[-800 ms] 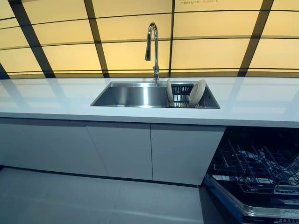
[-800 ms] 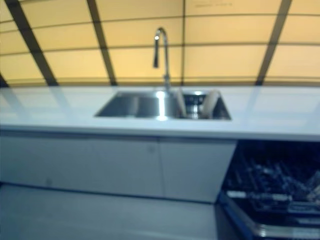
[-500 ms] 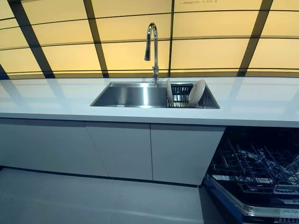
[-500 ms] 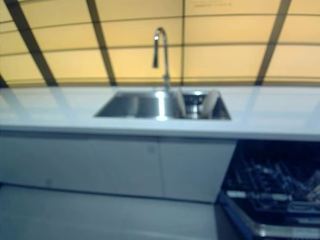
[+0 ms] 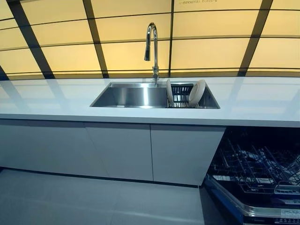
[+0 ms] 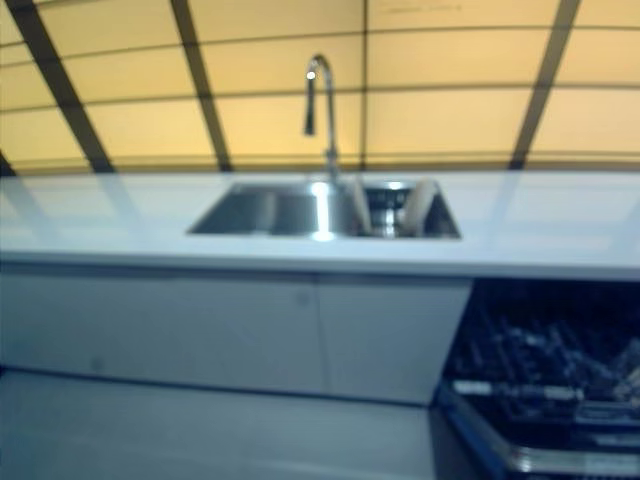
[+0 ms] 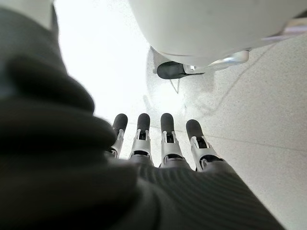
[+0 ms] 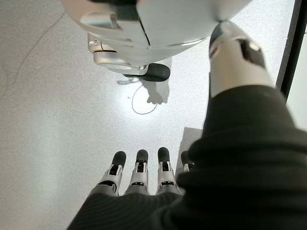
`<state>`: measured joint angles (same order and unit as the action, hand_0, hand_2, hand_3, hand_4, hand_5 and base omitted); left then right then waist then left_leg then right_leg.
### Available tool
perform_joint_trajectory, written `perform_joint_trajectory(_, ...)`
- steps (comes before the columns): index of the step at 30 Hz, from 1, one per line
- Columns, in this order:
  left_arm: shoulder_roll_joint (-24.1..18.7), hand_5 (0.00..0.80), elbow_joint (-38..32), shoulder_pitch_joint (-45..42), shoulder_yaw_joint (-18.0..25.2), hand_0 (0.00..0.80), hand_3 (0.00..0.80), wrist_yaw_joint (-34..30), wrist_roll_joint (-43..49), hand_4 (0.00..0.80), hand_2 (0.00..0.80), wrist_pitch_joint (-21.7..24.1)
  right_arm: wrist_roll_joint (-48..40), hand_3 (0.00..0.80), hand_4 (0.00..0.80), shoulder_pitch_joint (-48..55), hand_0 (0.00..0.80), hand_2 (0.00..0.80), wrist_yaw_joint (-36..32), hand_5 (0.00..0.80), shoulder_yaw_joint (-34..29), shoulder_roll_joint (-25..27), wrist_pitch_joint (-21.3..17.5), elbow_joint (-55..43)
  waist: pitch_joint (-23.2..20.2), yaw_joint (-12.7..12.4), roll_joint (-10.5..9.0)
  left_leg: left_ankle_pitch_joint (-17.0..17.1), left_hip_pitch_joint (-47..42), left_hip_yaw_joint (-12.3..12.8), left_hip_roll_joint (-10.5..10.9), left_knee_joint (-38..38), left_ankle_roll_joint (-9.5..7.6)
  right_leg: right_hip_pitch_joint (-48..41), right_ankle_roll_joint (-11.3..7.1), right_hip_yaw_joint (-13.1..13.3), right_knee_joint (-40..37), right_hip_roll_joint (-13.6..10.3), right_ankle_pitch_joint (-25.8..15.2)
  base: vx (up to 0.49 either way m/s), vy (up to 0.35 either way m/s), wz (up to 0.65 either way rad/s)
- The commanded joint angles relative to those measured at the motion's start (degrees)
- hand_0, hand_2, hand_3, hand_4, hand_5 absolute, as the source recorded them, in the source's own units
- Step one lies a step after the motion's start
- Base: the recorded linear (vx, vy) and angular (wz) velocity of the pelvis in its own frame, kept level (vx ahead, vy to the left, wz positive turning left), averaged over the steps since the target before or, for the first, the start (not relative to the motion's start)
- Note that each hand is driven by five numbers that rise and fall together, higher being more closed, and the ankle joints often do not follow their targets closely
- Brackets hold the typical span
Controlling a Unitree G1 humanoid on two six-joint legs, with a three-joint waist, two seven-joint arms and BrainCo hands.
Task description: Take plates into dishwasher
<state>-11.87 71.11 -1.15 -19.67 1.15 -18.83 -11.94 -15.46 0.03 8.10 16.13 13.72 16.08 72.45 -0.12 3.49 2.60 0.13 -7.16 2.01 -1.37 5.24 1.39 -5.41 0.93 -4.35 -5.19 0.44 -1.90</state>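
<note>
We see two plates (image 5: 197,92) standing on edge in a rack (image 5: 182,96) at the right end of the sink (image 5: 126,96), the tap (image 5: 152,47) behind. Bare worktop (image 5: 262,103) flanks the sink. Below and right of the sink, the open dishwasher (image 5: 255,173) is cut off by the frame edge. Left hand (image 7: 158,143) and right hand (image 8: 139,177) hang with straight fingers, holding nothing.

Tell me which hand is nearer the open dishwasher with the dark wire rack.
Right, probably. The dishwasher sits low on the robot's right; the right hand and left hand both hang open over the pale floor, touching nothing.
</note>
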Motion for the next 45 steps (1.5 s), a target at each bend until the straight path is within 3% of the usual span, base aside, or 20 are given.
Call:
perform_joint_trajectory(1,2.45,0.0,2.68,4.4,0.3,0.0,0.0,0.32,0.4,0.0,0.0,1.13,-1.78,0.0,0.0,-4.24,0.0,0.0,-0.35,0.0,-0.72,-2.52,1.24,4.31,3.05,-0.54,-1.17,-4.31,-0.55,-0.22,6.15,-0.24,-6.2,-1.66,-0.98,2.05,0.55,2.28,2.96,0.009,-0.039,-0.02)
perform_joint_trajectory(8,2.54,0.0,2.79,3.79,0.26,0.0,0.0,0.83,1.03,0.0,0.0,1.32,-1.81,0.0,0.0,-4.46,0.0,0.0,-0.51,0.0,-0.14,-2.73,0.94,4.3,3.09,-0.89,-1.22,-4.06,-0.74,-1.76,6.39,-0.24,-6.41,-1.43,-0.49,2.47,1.96,2.64,3.92,0.027,-0.054,0.0)
perform_joint_trajectory(13,2.26,0.0,2.81,4.51,0.53,0.0,0.0,1.57,0.96,0.0,0.0,1.16,-3.81,0.0,0.0,-5.26,0.0,0.0,0.67,0.0,0.18,-2.61,1.36,3.57,4.4,-0.88,-1.61,-4.07,-1.24,-2.37,5.88,-1.63,-6.68,-0.22,0.86,3.26,5.9,3.26,6.07,0.006,-0.109,-0.02)
perform_joint_trajectory(16,2.2,0.0,2.02,5.2,0.99,0.0,0.0,2.81,0.12,0.0,0.0,3.93,-3.25,0.0,0.0,-5.56,0.0,0.0,0.18,0.0,0.75,-1.98,2.41,3.27,6.17,-0.8,-3.3,-8.48,3.64,-0.16,4.91,-15.86,-6.19,0.38,2.79,3.54,9.1,2.77,7.81,-0.004,-0.159,-0.07)
perform_joint_trajectory(18,2.3,0.0,1.48,5.51,1.34,0.0,0.0,3.8,-2.08,0.0,0.0,5.43,-3.06,0.0,0.0,-5.62,0.0,0.0,-0.1,0.0,1.27,-1.39,3.27,2.66,7.48,-1.03,-3.94,-7.36,8.86,0.76,3.88,-26.46,-5.88,0.51,4.0,3.43,10.1,2.92,8.03,-0.061,-0.161,-0.13)
perform_joint_trajectory(19,2.33,0.0,1.25,5.53,1.92,0.0,0.0,4.09,-3.64,0.0,0.0,6.29,-3.29,0.0,0.0,-5.56,0.0,0.0,-0.09,0.0,1.52,-0.95,3.38,2.45,8.88,-1.26,-3.85,-5.27,14.74,0.69,2.88,-36.71,-5.7,0.91,5.11,3.32,11.62,3.57,8.18,-0.098,-0.168,-0.16)
perform_joint_trajectory(20,2.35,0.0,1.02,5.38,2.74,0.0,0.0,4.3,-5.1,0.0,0.0,6.43,-3.17,0.0,0.0,-5.51,0.0,0.0,-0.02,0.0,1.4,-0.55,3.59,2.29,9.93,-1.47,-3.4,-3.36,18.86,-0.07,2.65,-41.36,-5.37,1.21,5.7,3.32,12.65,4.31,8.02,-0.091,-0.132,-0.1)
perform_joint_trajectory(22,2.4,0.0,1.07,4.94,4.34,0.0,0.0,4.05,-7.66,0.0,0.0,5.93,-3.11,0.0,0.0,-5.63,0.0,0.0,0.13,0.0,0.96,-0.09,3.9,2.63,11.22,-1.93,-2.84,-0.35,20.78,-1.13,4.53,-37.08,-4.32,0.61,5.17,3.84,13.06,4.66,7.76,0.021,-0.024,-0.07)
perform_joint_trajectory(23,2.41,0.0,1.24,4.63,4.81,0.0,0.0,4.04,-8.9,0.0,0.0,5.77,-3.48,0.0,0.0,-5.72,0.0,0.0,0.13,0.0,0.7,0.0,3.74,3.01,11.66,-2.01,-2.76,1.72,19.85,-1.32,5.15,-31.92,-3.55,0.06,4.73,4.27,12.99,4.7,7.72,0.137,0.028,-0.14)
perform_joint_trajectory(24,2.43,0.0,1.54,3.98,5.16,0.0,0.0,4.15,-10.47,0.0,0.0,6.13,-2.91,0.0,0.0,-5.91,0.0,0.0,-0.39,0.0,0.13,0.01,3.21,3.87,11.78,-1.75,-2.39,4.86,18.27,-1.27,5.26,-21.33,-2.48,-0.23,4.25,4.67,13.05,5.19,7.79,0.175,0.039,-0.15)
perform_joint_trajectory(25,2.42,0.0,1.79,3.71,5.27,0.0,0.0,4.22,-11.51,0.0,0.0,6.33,-2.54,0.0,0.0,-5.87,0.0,0.0,-0.71,0.0,-0.28,-0.01,2.9,4.35,11.93,-1.67,-2.11,8.14,16.94,-2.65,5.64,-12.59,-1.63,-1.11,4.01,5.12,12.63,5.64,7.8,0.27,0.064,-0.03)
perform_joint_trajectory(26,2.58,0.0,2.28,3.14,5.55,0.0,0.0,4.43,-12.97,0.0,0.0,6.96,-2.54,0.0,0.0,-5.65,0.0,0.0,-0.92,0.0,-0.59,-0.07,2.42,5.03,11.65,-1.78,-1.41,11.7,16.07,-6.41,6.09,-1.73,-0.29,-2.32,3.53,6.22,12.07,6.74,7.71,0.266,0.068,0.04)
perform_joint_trajectory(27,2.84,0.0,2.42,2.64,5.88,0.0,0.0,4.73,-13.58,0.0,0.0,7.29,-2.3,0.0,0.0,-5.51,0.0,0.0,-0.94,0.0,-0.78,-0.07,2.08,5.37,11.38,-1.73,-1.12,11.14,17.21,-8.66,6.51,-0.24,-0.03,-2.96,3.29,7.28,11.8,7.34,7.7,0.248,0.064,0.09)
perform_joint_trajectory(29,3.45,0.0,2.63,1.74,6.66,0.0,0.0,5.34,-14.29,0.0,0.0,7.62,-1.99,0.0,0.0,-5.24,0.0,0.0,-0.83,0.0,-1.56,0.03,1.51,5.72,10.64,-1.94,-0.93,9.79,18.27,-10.39,7.24,-0.24,-0.25,-4.35,3.02,9.06,11.11,7.78,8.12,0.276,0.087,0.15)
perform_joint_trajectory(30,3.86,0.0,2.73,1.26,7.59,0.0,0.0,5.67,-14.14,0.0,0.0,7.58,-1.34,0.0,0.0,-5.31,0.0,0.0,-1.07,0.0,-2.1,0.08,1.29,5.87,9.98,-2.03,-1.0,7.39,17.29,-9.77,7.24,-0.24,-1.16,-5.16,2.7,10.19,10.88,7.46,8.76,0.392,0.136,-0.05)
perform_joint_trajectory(33,3.18,0.0,3.38,1.18,7.71,0.0,0.0,5.49,-15.01,0.0,0.0,7.5,-0.77,0.0,0.0,-5.38,0.0,0.0,-0.98,0.0,-2.6,-0.23,0.98,5.57,8.5,-2.4,-0.92,7.59,14.43,-9.95,7.04,-0.43,-2.16,-6.89,1.9,10.25,13.27,5.4,11.77,0.438,0.129,-0.48)
perform_joint_trajectory(35,2.15,0.0,3.27,1.05,7.91,0.0,0.0,5.45,-13.14,0.0,0.0,7.32,0.55,0.0,0.0,-4.3,0.0,0.0,-2.24,0.0,-2.99,-1.13,0.53,4.91,7.3,-2.69,-1.72,5.01,14.2,-7.95,6.97,-4.16,-2.53,-8.54,1.6,6.93,13.82,3.27,13.09,0.442,0.067,-0.4)
perform_joint_trajectory(37,1.51,0.0,2.88,1.61,7.27,0.0,0.0,5.57,-11.97,0.0,0.0,7.5,0.42,0.0,0.0,-3.81,0.0,0.0,-2.22,0.0,-2.09,-1.95,-0.34,4.19,6.61,-2.8,-2.26,3.82,13.98,-6.86,6.86,-5.44,-2.91,-9.17,1.48,5.51,13.23,2.41,13.16,0.319,0.021,-0.07)
perform_joint_trajectory(45,1.29,0.0,3.41,3.38,6.06,0.0,0.0,5.3,-10.57,0.0,0.0,6.42,-1.48,0.0,0.0,-4.57,0.0,0.0,-1.83,0.0,-0.89,-2.7,-0.52,3.59,4.68,-4.26,-3.38,2.07,16.22,-8.25,7.25,-7.93,-3.74,-9.53,0.47,2.82,8.89,0.0,11.32,0.216,0.002,-0.04)
